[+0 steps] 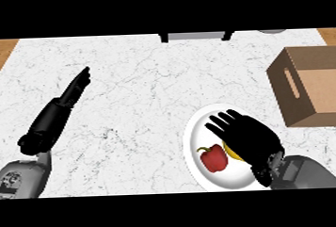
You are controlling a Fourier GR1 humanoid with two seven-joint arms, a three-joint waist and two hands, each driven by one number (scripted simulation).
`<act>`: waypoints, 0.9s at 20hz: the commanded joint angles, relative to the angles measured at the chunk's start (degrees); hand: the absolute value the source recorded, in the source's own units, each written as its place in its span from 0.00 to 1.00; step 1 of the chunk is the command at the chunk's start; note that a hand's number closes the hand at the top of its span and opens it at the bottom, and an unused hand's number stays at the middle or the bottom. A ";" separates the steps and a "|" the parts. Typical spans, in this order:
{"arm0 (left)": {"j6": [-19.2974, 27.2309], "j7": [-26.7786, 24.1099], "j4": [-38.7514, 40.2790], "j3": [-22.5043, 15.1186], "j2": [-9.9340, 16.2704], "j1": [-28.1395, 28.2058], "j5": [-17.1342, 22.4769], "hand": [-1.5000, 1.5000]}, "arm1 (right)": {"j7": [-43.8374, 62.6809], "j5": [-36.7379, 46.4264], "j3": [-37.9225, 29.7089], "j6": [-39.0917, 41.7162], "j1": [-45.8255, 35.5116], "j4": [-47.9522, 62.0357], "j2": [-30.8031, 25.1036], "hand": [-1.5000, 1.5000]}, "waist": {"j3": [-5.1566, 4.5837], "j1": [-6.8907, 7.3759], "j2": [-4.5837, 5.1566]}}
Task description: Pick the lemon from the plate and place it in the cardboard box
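Lemon sits on the white plate in the lower right of the frame, only a thin yellow sliver showing at the left edge of the right hand, which covers most of it. A red bell pepper lies just left of the lemon on the same plate, touching or nearly so, can't tell which.

Handling, as a guess: lemon should be light, stiff w/ a waxy rind, so somewhat slippery, and rounded, so it can roll on the smooth plate if nudged. Not fragile. Best hold is prob across the fat middle, fingers on one side and thumb on the other, keeping off the pepper so it doesn't get dragged along.

Right hand comes in from the lower right edge, palm down over the plate, fingers spread and pointing toward the upper left, mostly straight w/ only a slight curl at the tips. They look released, not clenched; no wrap round the lemon visible. Whether the palm touches the fruit is hidden under the hand.

Left hand hovers at the left of the frame above the marble counter, fingers straight and together, holding nothing, well apart from the plate.

Cardboard box stands at the right edge, above and right of the plate, near it but not touching, slot handle on its left wall
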 commanded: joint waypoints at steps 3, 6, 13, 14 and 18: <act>-3.13 0.96 2.52 3.49 0.02 -3.74 0.21 0.50 | -1.46 6.81 0.57 -3.63 4.37 -0.63 -0.06 0.00 | -0.01 -0.32 0.02; -2.45 0.74 3.21 2.93 -2.69 -3.87 -2.02 0.50 | -3.43 8.03 -2.44 -0.31 1.26 2.83 2.00 0.00 | -0.02 -0.15 0.03; -2.93 2.25 -0.85 2.08 -4.73 -0.23 -4.25 0.50 | -8.56 11.07 -3.72 -3.64 2.97 8.74 4.20 0.00 | -0.01 -0.03 -0.01; -3.75 3.32 -3.20 3.34 -3.36 -1.32 -2.69 0.50 | -13.58 11.74 -3.98 -9.35 -0.94 17.86 3.30 0.00 | 0.02 0.39 0.07; -4.90 -0.86 3.09 4.82 -3.47 -1.94 -3.29 0.50 | -18.90 13.40 -2.14 -12.24 0.66 13.88 2.64 1.00 | -0.01 -0.01 0.08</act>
